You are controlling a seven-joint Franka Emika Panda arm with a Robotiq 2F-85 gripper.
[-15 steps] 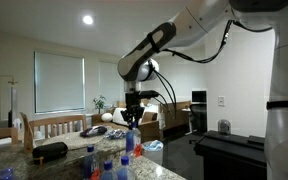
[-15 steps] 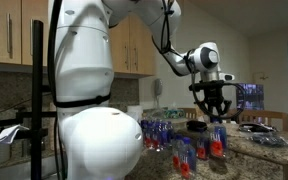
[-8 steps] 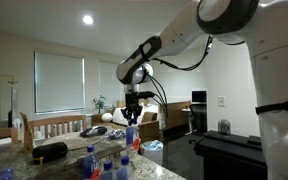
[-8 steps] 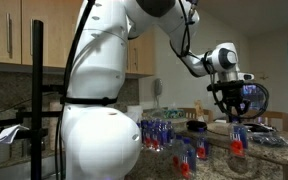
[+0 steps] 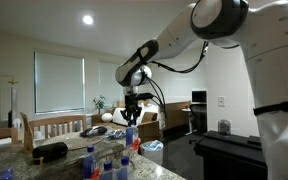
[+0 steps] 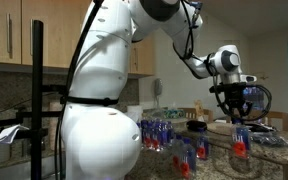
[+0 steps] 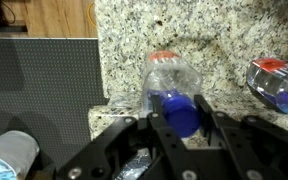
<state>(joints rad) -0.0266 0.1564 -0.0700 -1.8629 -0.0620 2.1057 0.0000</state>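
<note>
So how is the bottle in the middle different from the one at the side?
The tool pinches the middle bottle by its blue cap; nothing touches the side bottle. The middle bottle fits inside the wrist view; the side bottle is cut by the edge. Both are clear with red.

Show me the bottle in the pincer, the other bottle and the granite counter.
Held bottle (image 7: 172,78), wrist view, clear body.
Second bottle (image 7: 279,86), wrist view, its body.
Counter (image 7: 124,45), wrist view, bare granite.
</note>
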